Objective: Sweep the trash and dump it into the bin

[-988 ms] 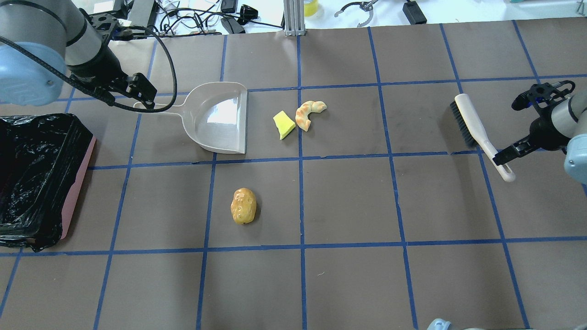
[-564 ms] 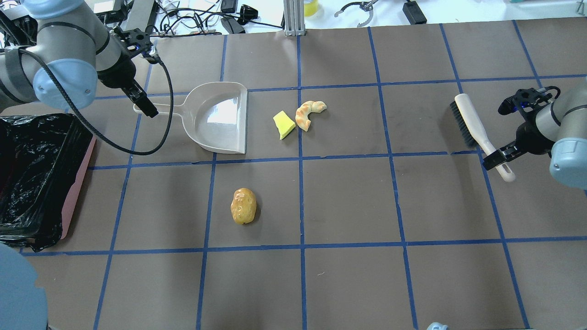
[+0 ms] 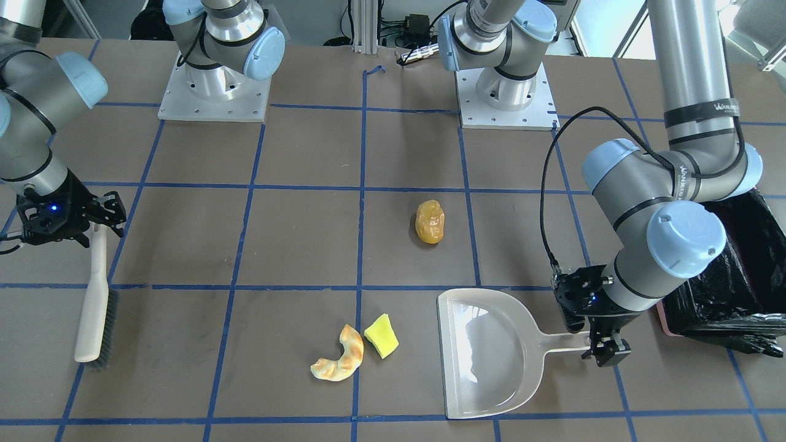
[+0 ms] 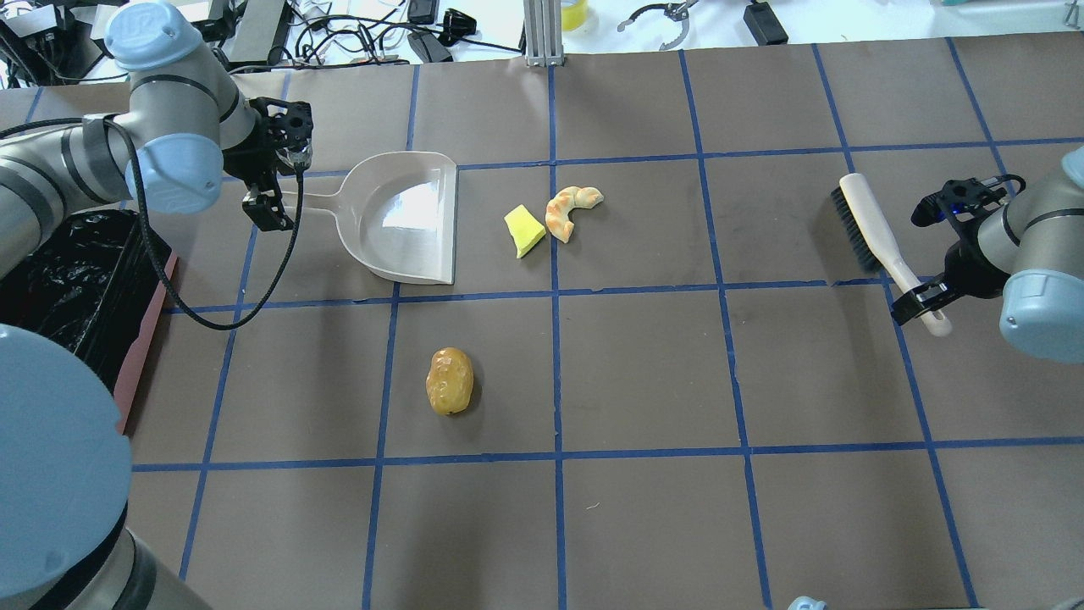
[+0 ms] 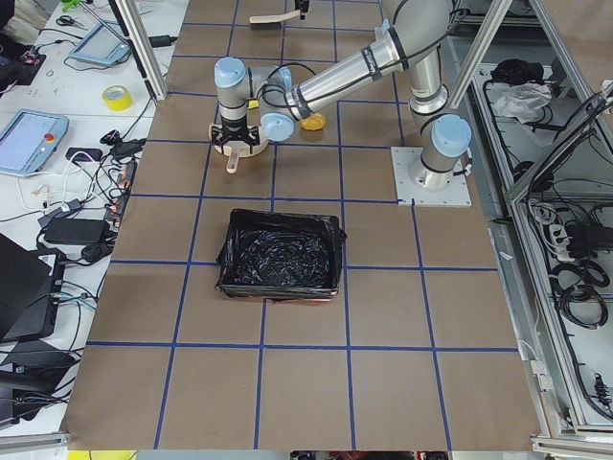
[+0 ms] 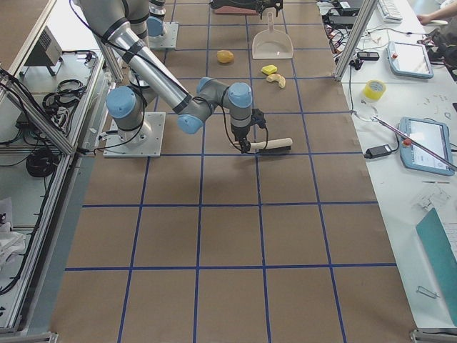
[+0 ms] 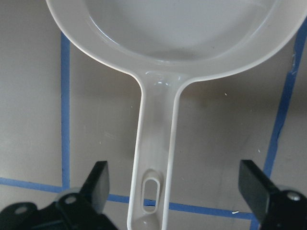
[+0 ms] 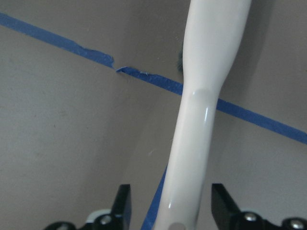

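Note:
The beige dustpan [image 4: 406, 220] lies empty, mouth toward the yellow-green wedge [image 4: 525, 230] and the golden croissant [image 4: 567, 209]. The amber potato piece [image 4: 450, 381] lies alone nearer me. My left gripper [image 4: 284, 196] is open and straddles the dustpan handle [image 7: 156, 158], its fingers [image 7: 98, 179] well apart from it. The black-lined pink bin [image 4: 59, 280] stands at the far left. My right gripper [image 4: 925, 303] is open around the end of the brush handle [image 8: 192, 158]; the brush [image 4: 872, 224] lies on the table.
Blue tape lines grid the brown table [image 4: 644, 381]. My left arm's elbow [image 4: 51, 474] fills the overhead view's bottom-left corner. Cables, chargers and an aluminium post [image 4: 542, 34] line the far edge. The arm bases [image 3: 212, 92] stand at my side of the table.
My left arm has swung and turned its wrist, so its gripper now straddles the dustpan handle. My right gripper has shifted slightly left onto the brush handle's end. Nothing on the table has moved.

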`<action>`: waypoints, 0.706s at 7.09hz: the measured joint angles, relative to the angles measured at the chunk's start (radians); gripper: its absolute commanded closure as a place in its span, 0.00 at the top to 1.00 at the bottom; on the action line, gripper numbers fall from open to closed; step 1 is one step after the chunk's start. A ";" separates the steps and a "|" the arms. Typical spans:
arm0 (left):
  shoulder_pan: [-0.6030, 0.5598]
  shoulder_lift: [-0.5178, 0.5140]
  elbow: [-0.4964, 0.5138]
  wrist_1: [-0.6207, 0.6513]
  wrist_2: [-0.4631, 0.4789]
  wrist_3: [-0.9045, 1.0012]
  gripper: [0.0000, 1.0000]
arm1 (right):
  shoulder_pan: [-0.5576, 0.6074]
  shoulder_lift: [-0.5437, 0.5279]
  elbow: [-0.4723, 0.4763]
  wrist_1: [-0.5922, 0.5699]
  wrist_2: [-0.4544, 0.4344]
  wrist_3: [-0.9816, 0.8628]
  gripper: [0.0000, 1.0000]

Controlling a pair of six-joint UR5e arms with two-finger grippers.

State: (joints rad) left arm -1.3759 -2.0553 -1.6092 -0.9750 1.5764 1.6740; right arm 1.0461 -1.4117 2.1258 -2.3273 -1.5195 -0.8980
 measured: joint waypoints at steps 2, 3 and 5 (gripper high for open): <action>0.000 -0.037 0.005 0.008 0.001 0.007 0.68 | 0.000 0.001 -0.002 -0.004 0.008 0.001 0.20; 0.000 -0.038 0.006 0.009 0.001 0.007 0.41 | 0.000 0.003 -0.003 -0.006 0.010 0.003 0.07; -0.001 -0.030 0.008 0.010 0.002 0.008 0.11 | 0.000 0.004 -0.009 -0.005 0.013 0.021 0.00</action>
State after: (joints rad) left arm -1.3769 -2.0851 -1.6011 -0.9654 1.5780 1.6820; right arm 1.0466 -1.4081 2.1164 -2.3320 -1.5068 -0.8770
